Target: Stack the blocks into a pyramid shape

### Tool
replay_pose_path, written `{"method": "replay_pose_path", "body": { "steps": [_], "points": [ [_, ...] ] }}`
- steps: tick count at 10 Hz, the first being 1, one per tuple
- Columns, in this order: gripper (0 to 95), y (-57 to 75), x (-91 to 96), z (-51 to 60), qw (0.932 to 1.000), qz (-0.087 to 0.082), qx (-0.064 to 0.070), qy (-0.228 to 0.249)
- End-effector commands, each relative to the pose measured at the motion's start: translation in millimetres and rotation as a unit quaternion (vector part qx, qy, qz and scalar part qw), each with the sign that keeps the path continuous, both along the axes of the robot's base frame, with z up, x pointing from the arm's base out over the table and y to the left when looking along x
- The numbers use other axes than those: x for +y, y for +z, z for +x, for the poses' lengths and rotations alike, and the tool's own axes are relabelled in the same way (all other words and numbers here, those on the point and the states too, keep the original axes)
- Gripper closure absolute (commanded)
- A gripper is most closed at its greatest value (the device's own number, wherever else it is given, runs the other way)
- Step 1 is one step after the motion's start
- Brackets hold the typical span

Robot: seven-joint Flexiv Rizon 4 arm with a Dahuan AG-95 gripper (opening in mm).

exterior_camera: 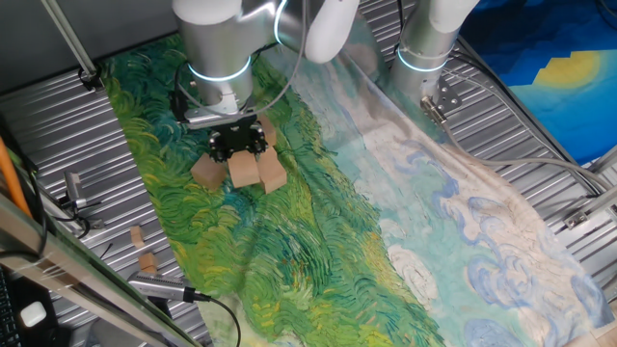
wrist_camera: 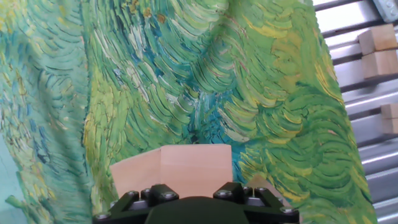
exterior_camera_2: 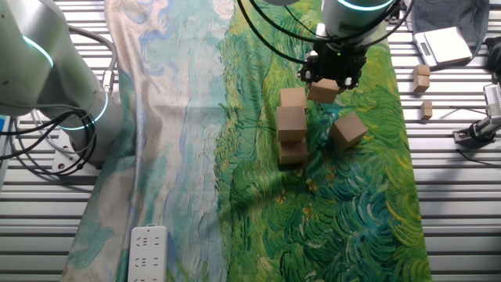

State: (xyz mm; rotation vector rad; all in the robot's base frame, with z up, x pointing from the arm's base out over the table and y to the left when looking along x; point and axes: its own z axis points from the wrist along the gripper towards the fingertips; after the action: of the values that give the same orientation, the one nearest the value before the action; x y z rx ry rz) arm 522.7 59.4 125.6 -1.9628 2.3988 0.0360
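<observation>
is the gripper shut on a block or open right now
Shut on a block: the gripper has the cube between its fingers, tilted and apparently above the cloth. The hand view shows the block right at the gripper.

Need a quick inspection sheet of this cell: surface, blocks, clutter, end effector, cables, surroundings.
Surface: painted-pattern cloth over a slatted metal table.
Job's things: wooden blocks clustered on the green part; one block lies apart, tilted; no pyramid yet.
Clutter: small wooden bits on the slats off the cloth.
End effector: holds a block above the cluster.
Cables: black cables loop above the arm.
Surroundings: power strip, second arm base.
</observation>
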Motion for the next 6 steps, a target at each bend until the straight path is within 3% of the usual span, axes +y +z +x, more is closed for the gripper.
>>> {"method": "replay_pose_path", "body": {
  "steps": [1,6],
  "points": [
    [95.0,-0.6,13.3,-11.4,1.0000,0.001,0.002,0.004],
    [95.0,-5.5,16.2,-28.8,0.9998,0.003,-0.006,0.019]
  ]
}}
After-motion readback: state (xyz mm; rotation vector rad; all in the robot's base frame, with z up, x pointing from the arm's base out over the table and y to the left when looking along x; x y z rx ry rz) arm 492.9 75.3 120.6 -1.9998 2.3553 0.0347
